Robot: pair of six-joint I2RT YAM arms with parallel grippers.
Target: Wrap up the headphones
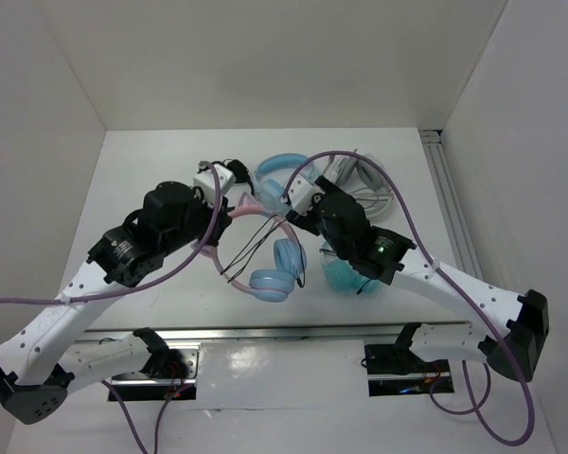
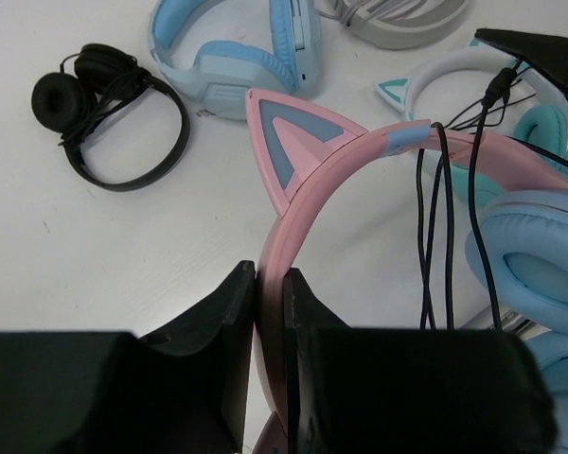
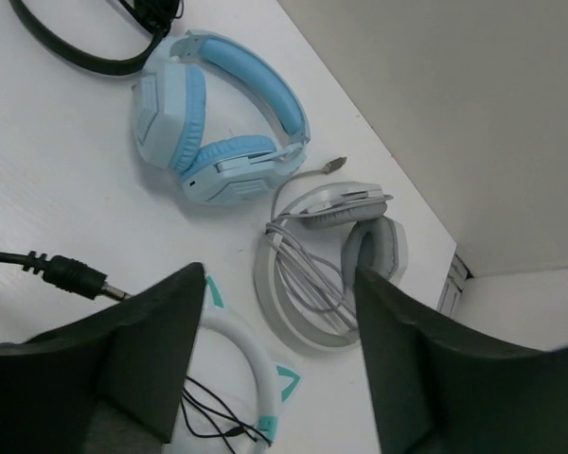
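Pink headband of the headphones (image 2: 360, 156), mid-frame in the top view, is clamped edge-on in the left gripper (image 2: 270, 284), its arch running to the upper right of the left wrist view. Right gripper (image 3: 276, 284) spread, holding nothing; cable plug (image 3: 71, 272) lies just beside its frame-left finger, so right arm is likely nearer the loose end.

Headphones (image 2: 360, 151) cut off by edge; teal pair (image 1: 346, 274) half hidden under R arm (image 1: 454, 284)

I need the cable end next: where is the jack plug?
In the right wrist view the jack plug is at the left edge, just outside the open right gripper, beside the white teal-eared headband.
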